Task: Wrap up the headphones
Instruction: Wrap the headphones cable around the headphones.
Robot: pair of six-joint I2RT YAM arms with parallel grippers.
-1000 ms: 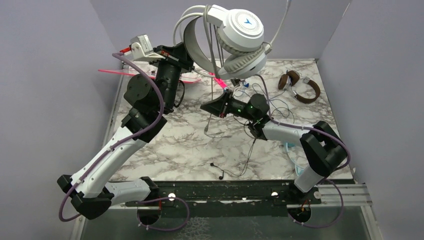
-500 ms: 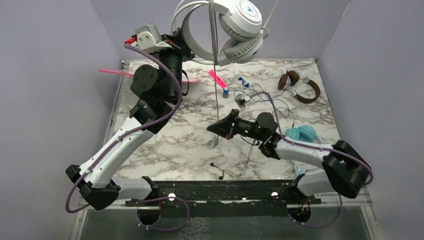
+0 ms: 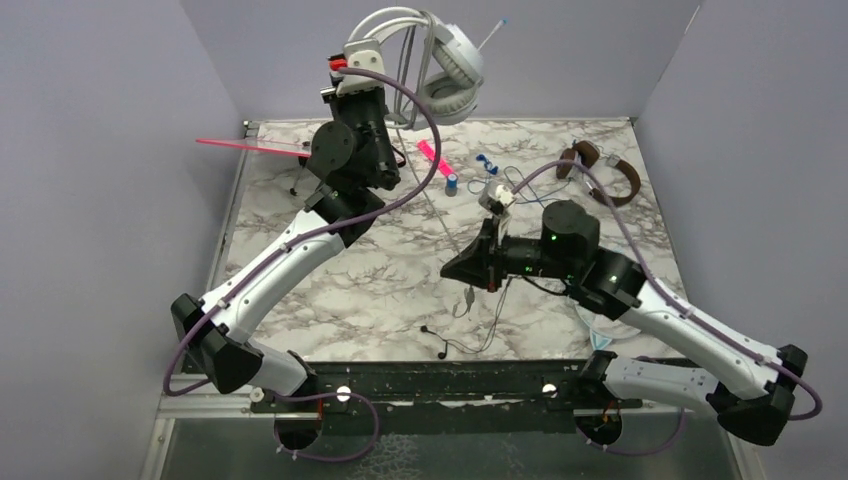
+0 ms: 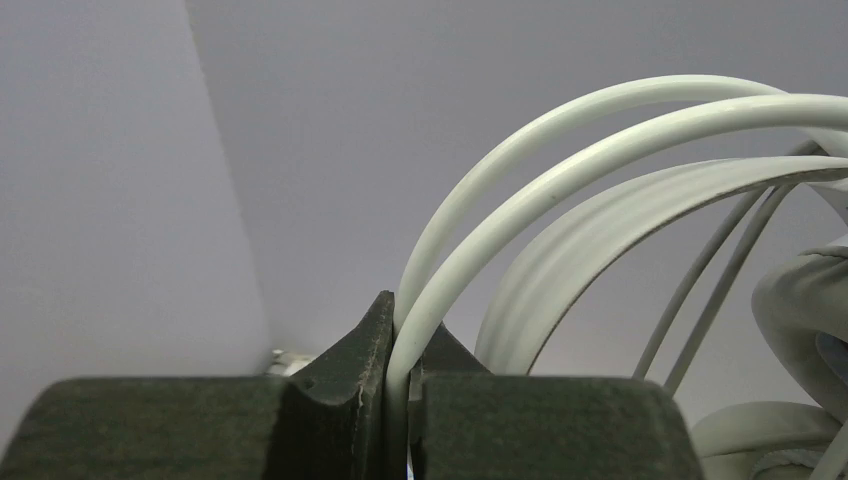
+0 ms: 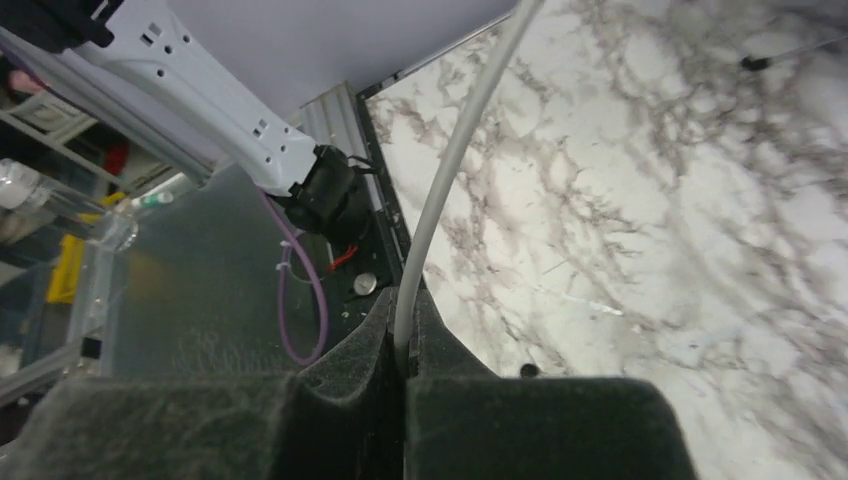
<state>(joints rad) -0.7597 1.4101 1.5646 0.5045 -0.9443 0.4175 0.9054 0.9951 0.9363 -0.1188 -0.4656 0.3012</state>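
Note:
The white-grey headphones (image 3: 440,65) hang high at the back wall. My left gripper (image 3: 378,50) is shut on their thin headband wires (image 4: 560,130), which pass between its jaws (image 4: 405,325). Their white cord (image 3: 437,215) runs down to my right gripper (image 3: 458,270), which is shut on it above the middle of the table; the cord (image 5: 450,160) leaves the pinched jaws (image 5: 405,325) taut. The brown headphones (image 3: 600,175) lie at the back right. A pale teal edge of the teal headphones (image 3: 588,318) shows under my right arm.
A clear panel with a pink edge is raised over the left side of the marble table (image 3: 330,290), on which lie a pink marker (image 3: 430,152), small blue pieces (image 3: 485,162) and thin dark cords (image 3: 495,320) ending in two earbuds. Grey walls close in the back and both sides.
My left arm has swung the white-grey headphones back and to the left. My right gripper closed on the cord and pulled it towards the near right.

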